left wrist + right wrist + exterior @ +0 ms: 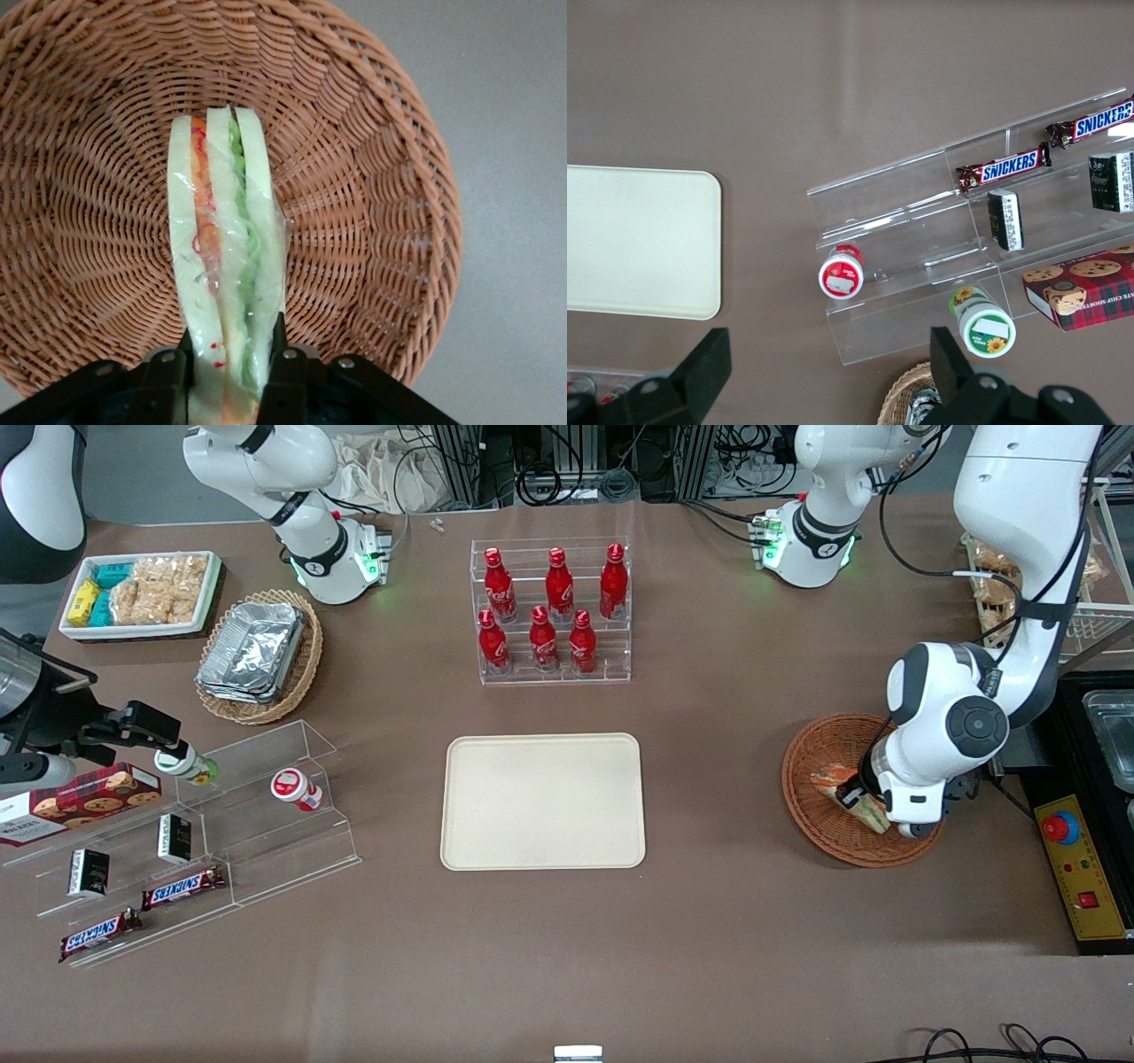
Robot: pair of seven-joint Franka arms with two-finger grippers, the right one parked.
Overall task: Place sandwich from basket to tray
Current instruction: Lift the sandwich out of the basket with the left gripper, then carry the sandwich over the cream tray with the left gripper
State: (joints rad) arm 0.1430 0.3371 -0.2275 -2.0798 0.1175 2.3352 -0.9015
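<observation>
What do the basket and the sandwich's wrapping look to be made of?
Basket: reddish-brown woven wicker, ribbed weave visible. Sandwich: apparently wrapped in clear glossy plastic film, crinkled with highlights. The tool is down in the basket, its fingers closed on the sandwich's end.

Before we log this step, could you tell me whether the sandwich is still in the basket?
Yes, in. The sandwich stands on edge inside the basket, with the gripper closed on its sides; the tray holds nothing.

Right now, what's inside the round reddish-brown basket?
Only the sandwich lies in the basket, standing on edge, with the gripper closed on its end. The weave directly beneath the sandwich is covered.
</observation>
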